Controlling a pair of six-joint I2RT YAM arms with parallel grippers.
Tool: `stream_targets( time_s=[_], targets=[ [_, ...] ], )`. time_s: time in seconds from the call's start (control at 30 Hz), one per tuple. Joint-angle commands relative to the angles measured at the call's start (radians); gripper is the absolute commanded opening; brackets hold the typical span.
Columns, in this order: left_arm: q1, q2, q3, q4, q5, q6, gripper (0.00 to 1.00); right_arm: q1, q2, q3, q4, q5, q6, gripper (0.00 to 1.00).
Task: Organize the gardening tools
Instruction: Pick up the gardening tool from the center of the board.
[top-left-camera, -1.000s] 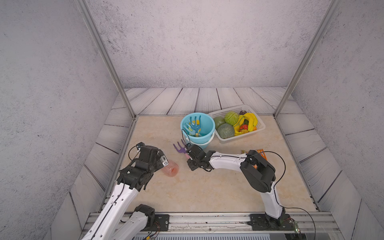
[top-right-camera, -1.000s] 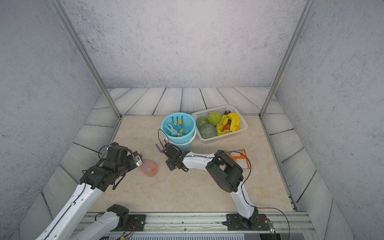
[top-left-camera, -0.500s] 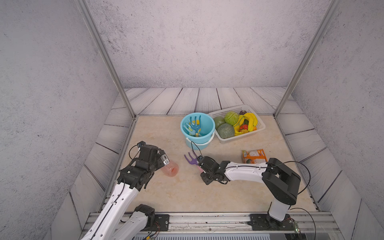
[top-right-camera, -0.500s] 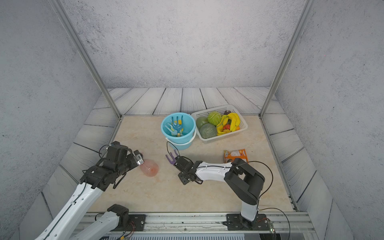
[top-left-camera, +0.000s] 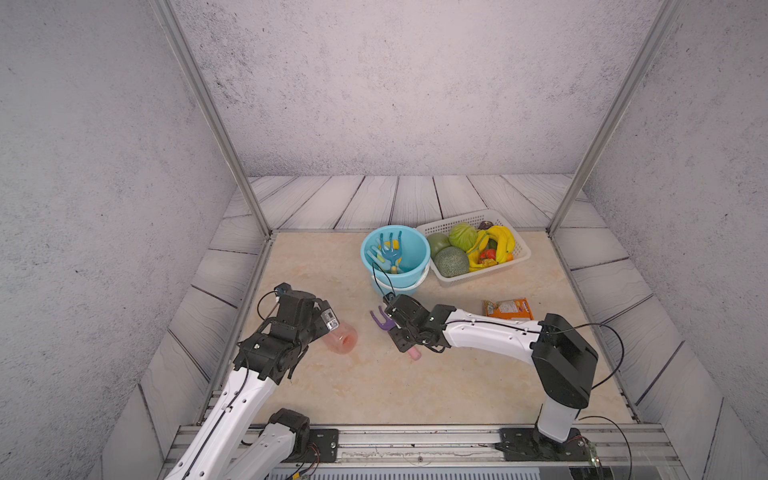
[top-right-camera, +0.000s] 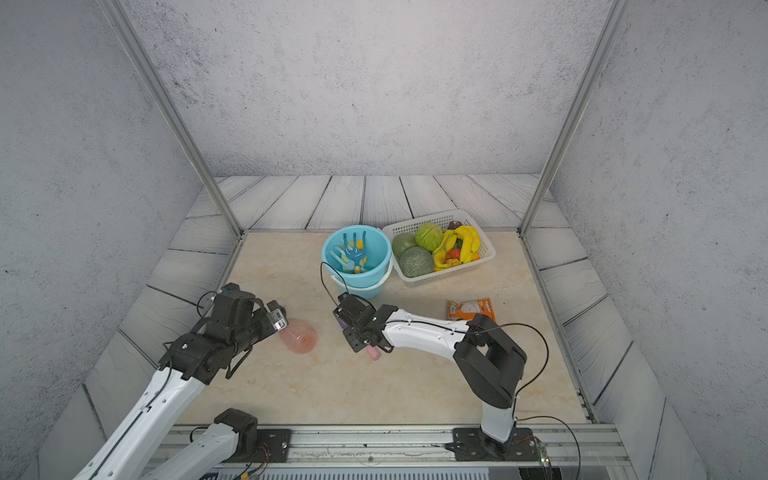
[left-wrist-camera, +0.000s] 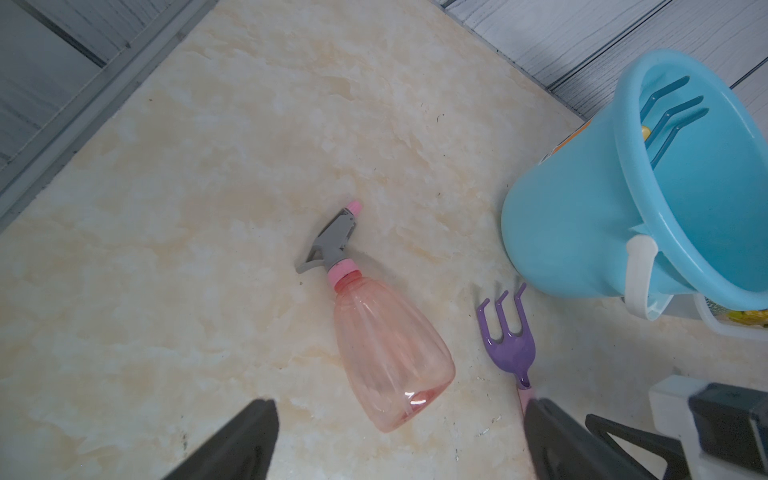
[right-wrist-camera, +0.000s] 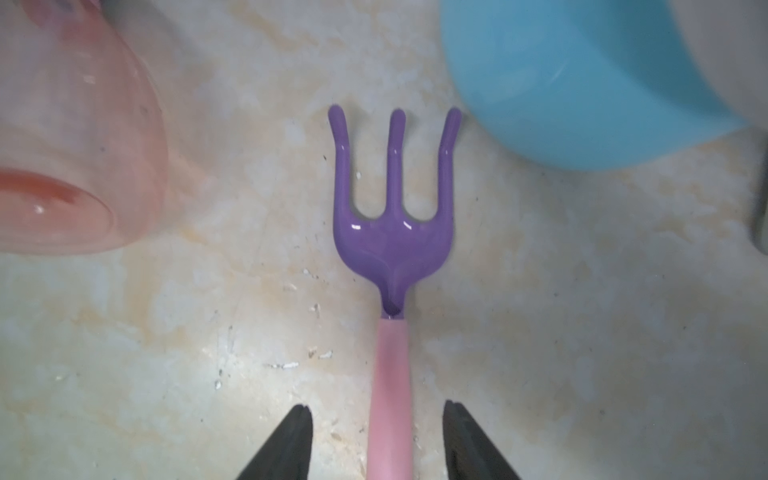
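On the surface, a white basket of produce stands beside a blue bucket holding blue forks. An orange label on the bucket's wall is too cut off to read. The left tool hangs wide open over the pink bottle, which lies on its side. The orange packet bears print too small to read. The right tool stands open astride the pink handle of the rake, clear of it. The rake lies flat just before the bucket.

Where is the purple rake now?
In a top view the purple rake lies between the pink spray bottle and the blue bucket, under the right gripper.
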Motion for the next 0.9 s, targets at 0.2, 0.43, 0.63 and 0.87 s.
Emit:
stream_targets(
  time_s=[0.2,0.43,0.63,0.87],
  targets=[
    [0.014,-0.012,-0.001,-0.02,-0.01,0.009,0.99,-0.027,0.144,0.086,-0.072,-0.015,-0.003,0.55],
    [0.016,-0.011,-0.004,-0.019,-0.009,0.006,0.99,-0.033,0.196,0.104,-0.071,-0.028,-0.01,0.51],
    [0.017,-0.009,-0.006,-0.016,-0.008,0.003,0.99,-0.036,0.221,0.108,-0.061,-0.037,-0.011,0.47],
    [0.019,-0.008,-0.006,-0.014,-0.008,0.001,0.99,-0.036,0.247,0.123,-0.056,-0.057,-0.011,0.43]
  ],
)
